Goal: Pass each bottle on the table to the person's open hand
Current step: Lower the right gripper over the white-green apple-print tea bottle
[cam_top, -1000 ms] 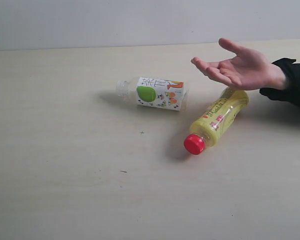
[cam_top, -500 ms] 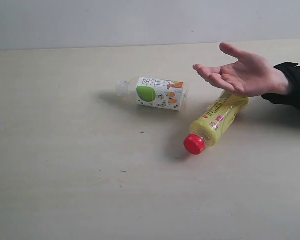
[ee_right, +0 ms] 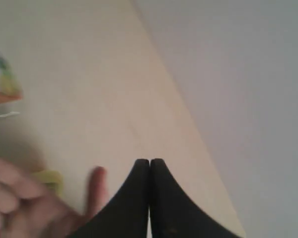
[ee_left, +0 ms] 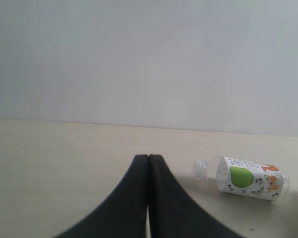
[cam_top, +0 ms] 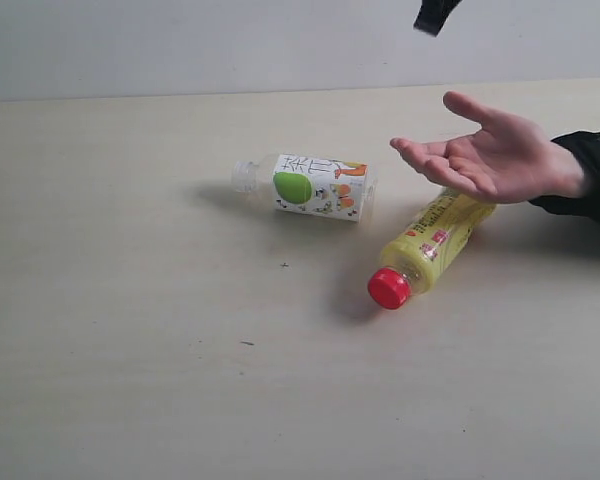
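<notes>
While left claw (ee_left: 148, 158) and right claw (ee_right: 149, 161) sit closed, open table (cam_top: 130, 380) spreads left; yellow bottle (cam_top: 432, 243) partly under hand (cam_top: 500, 160).

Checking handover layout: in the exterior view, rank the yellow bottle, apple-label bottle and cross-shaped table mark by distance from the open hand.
1. yellow bottle, partly under the open hand.
2. apple-label bottle, toward the view's left.
3. cross-shaped mark, farther left.

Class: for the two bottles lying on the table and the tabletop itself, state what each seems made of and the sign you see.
Apple-label bottle: likely clear plastic, see-through neck, printed wrap. Yellow bottle: probably translucent plastic, with a shiny red cap. Table: wood-look, matte, faint grain; possibly laminate.
</notes>
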Motion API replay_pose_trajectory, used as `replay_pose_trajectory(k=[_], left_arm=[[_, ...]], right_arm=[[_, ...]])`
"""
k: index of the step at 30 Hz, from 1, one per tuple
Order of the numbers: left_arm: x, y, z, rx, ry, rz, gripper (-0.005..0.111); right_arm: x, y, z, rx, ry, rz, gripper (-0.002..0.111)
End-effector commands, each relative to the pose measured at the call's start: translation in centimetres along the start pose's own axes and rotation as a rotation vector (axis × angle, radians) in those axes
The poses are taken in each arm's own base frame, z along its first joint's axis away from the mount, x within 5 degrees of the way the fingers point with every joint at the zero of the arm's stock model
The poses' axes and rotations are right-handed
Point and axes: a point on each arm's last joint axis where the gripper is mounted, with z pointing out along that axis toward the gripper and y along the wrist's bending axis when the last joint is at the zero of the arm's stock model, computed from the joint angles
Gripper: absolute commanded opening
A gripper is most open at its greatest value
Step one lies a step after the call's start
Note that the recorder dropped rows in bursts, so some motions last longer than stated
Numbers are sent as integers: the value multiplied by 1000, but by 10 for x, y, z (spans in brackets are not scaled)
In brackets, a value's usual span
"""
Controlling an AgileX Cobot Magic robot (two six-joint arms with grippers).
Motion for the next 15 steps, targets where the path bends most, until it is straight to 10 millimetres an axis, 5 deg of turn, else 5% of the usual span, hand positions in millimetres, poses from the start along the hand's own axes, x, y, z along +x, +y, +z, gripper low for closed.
replay_pose_trajectory(k=[1, 10, 12, 15], left_arm=[[-1, -1, -1, 9, -14, -1, 0], [-1, -1, -1, 9, -14, -1, 0], [-1, -1, -1, 9, -14, -1, 0], [-1, -1, -1, 9, -14, -1, 0]], right_arm=[[-17, 28, 16, -301, -131, -135, 0], [-28, 52, 60, -428, -181, -122, 1], [-29, 52, 62, -424, -182, -96, 7], [-34, 50, 66, -383, -210, -25, 34]])
